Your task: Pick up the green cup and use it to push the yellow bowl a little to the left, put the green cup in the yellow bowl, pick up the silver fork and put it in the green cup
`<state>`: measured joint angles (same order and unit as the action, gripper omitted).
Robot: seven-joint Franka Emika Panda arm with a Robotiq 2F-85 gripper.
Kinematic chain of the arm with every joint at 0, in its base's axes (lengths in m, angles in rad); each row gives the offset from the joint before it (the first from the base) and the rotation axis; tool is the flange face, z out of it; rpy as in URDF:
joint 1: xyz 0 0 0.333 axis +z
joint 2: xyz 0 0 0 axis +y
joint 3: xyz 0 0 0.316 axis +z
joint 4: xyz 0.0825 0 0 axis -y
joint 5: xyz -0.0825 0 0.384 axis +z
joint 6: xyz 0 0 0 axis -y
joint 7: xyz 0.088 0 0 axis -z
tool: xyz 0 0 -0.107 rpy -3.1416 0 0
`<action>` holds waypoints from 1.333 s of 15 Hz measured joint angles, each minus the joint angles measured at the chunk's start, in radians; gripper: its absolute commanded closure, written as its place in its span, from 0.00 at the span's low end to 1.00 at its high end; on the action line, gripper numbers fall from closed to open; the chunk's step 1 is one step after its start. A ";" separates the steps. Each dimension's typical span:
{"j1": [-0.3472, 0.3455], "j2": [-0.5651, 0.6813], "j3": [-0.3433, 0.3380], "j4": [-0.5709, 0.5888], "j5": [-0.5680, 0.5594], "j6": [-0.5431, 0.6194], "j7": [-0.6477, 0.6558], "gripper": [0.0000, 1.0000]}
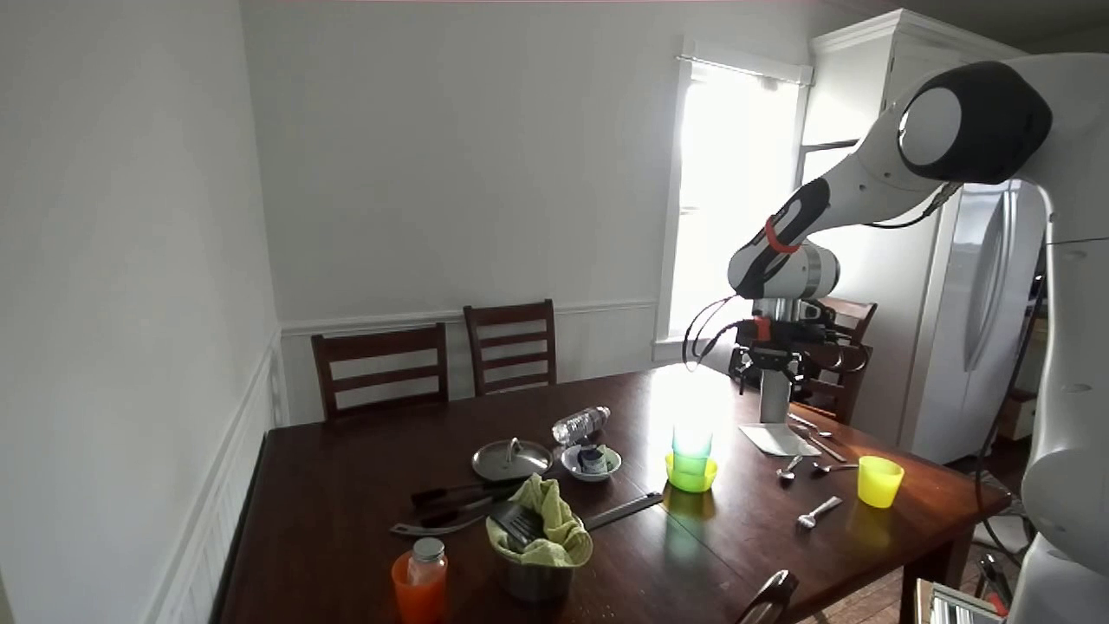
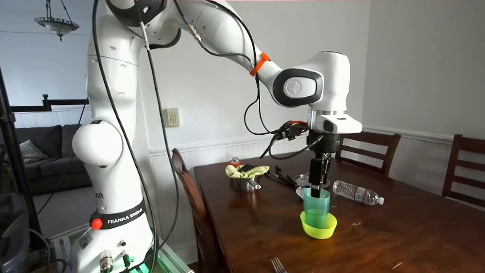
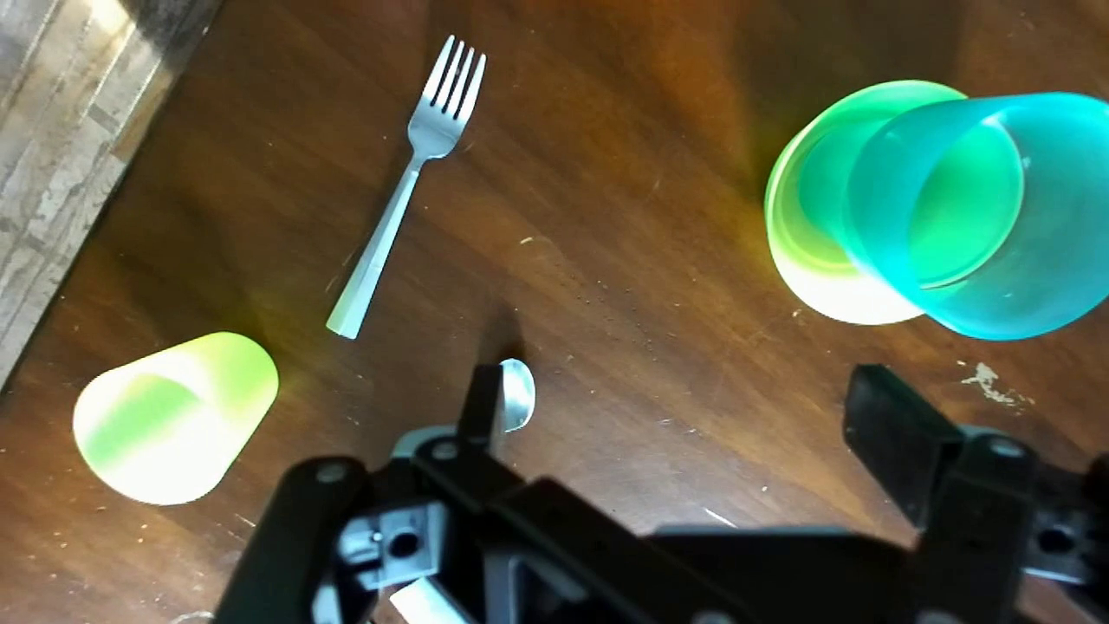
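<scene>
Beside our spread, empty claw (image 3: 680, 416), the green cup (image 2: 317, 208) stands in the lime-yellow bowl (image 2: 319, 232), ready (we judge) for the silver fork (image 3: 400, 197).

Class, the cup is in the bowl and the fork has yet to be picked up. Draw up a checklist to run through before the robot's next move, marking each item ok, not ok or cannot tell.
1. The green cup stands in the yellow bowl: ok.
2. The green cup has nothing inside that would block the fork: ok, judging by the wrist view.
3. The gripper is open and holds nothing: ok.
4. The fork lies uncovered on the table: ok.
5. The gripper is lined up with the fork: not ok; in the wrist view the fork lies outside its gap.
6. The spoon is clear of the gripper: cannot tell; the gripper hides part of it.
</scene>
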<state>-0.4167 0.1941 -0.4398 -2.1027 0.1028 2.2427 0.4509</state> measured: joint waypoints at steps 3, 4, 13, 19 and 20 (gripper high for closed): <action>0.003 0.008 0.001 -0.021 0.000 0.002 0.013 0.00; 0.004 0.009 0.001 -0.036 0.000 0.002 0.018 0.00; 0.000 0.047 0.009 -0.168 0.002 -0.020 -0.186 0.00; 0.031 0.125 0.028 -0.210 -0.088 0.017 -0.281 0.00; 0.034 0.130 0.028 -0.210 -0.089 0.021 -0.283 0.00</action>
<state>-0.3832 0.3241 -0.4114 -2.3129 0.0136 2.2635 0.1680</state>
